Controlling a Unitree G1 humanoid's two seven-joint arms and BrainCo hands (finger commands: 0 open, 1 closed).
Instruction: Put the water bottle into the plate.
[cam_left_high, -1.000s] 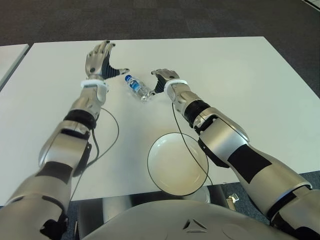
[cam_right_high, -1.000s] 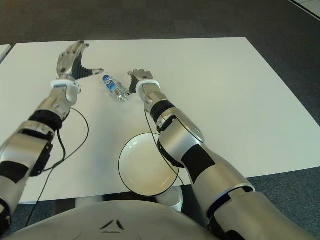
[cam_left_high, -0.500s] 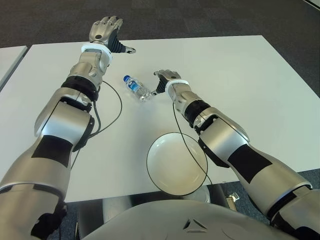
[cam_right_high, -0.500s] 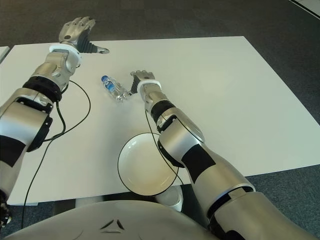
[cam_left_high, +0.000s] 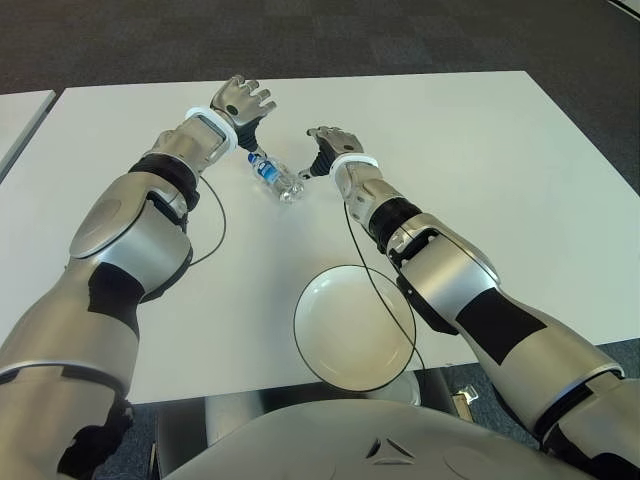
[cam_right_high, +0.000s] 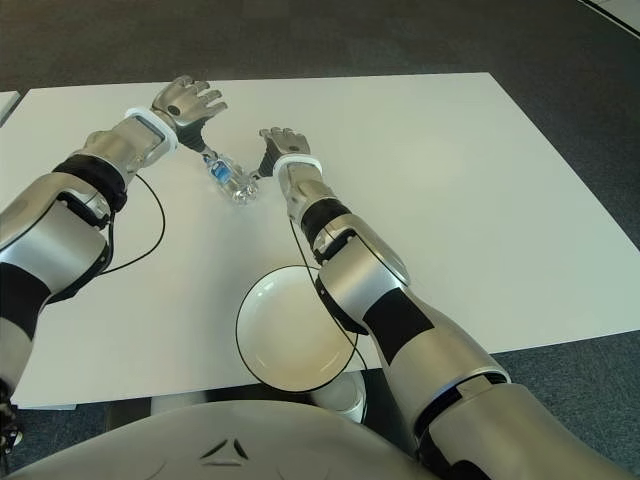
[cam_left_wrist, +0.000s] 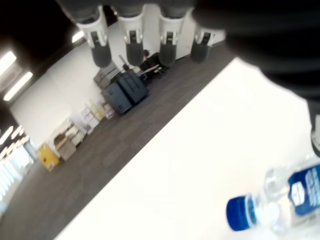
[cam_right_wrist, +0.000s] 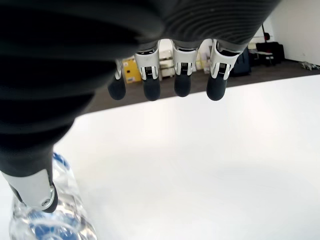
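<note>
A small clear water bottle (cam_left_high: 274, 175) with a blue cap and blue label lies on its side on the white table (cam_left_high: 480, 160), cap end pointing to the far left. My left hand (cam_left_high: 245, 102) hovers just behind the cap end, fingers spread, holding nothing; its wrist view shows the bottle (cam_left_wrist: 280, 205) below the straight fingers. My right hand (cam_left_high: 326, 146) is open beside the bottle's base end, and its thumb (cam_right_wrist: 30, 192) sits close to the bottle (cam_right_wrist: 50, 220). The empty white plate (cam_left_high: 352, 328) sits near the table's front edge, well short of the bottle.
Thin black cables (cam_left_high: 215, 235) trail over the table from both wrists, one crossing the plate's right side. A second white table (cam_left_high: 15, 115) stands to the left across a gap. Dark carpet lies beyond the far edge.
My left hand has swung from the table's far left edge back toward the bottle and now sits just behind its cap. The right hand shifted slightly; the bottle stayed put.
</note>
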